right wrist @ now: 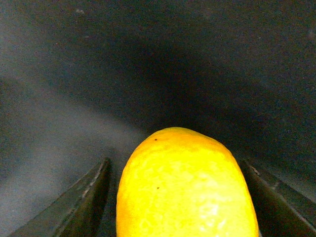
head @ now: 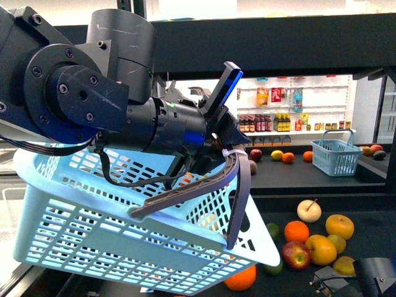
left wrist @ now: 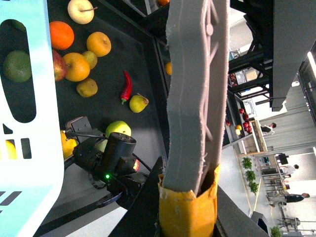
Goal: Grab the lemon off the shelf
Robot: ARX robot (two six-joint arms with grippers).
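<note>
The bright yellow lemon (right wrist: 183, 187) fills the right wrist view, with my right gripper (right wrist: 182, 202) shut on it and a dark finger (right wrist: 84, 202) on each side. Beneath it lies the dark tray of the black shelf (right wrist: 148, 59). In the front view the right gripper (head: 337, 281) is low over the shelf tray (head: 371, 213), and the lemon is hidden there. My left gripper (head: 226, 151) is shut on the grey basket handle (head: 185, 195) of the tilted light-blue basket (head: 93, 229), holding it up. The handle (left wrist: 197, 89) runs out from the yellow-taped fingers (left wrist: 187, 212).
Several fruits lie on the tray: an orange (head: 296, 231), a cream apple (head: 309, 210), a red apple (head: 296, 255), a red chili (left wrist: 127, 86) and a green apple (left wrist: 118, 129). A small blue basket (head: 336, 156) stands on the upper tier. White bottle racks (head: 291, 120) stand behind.
</note>
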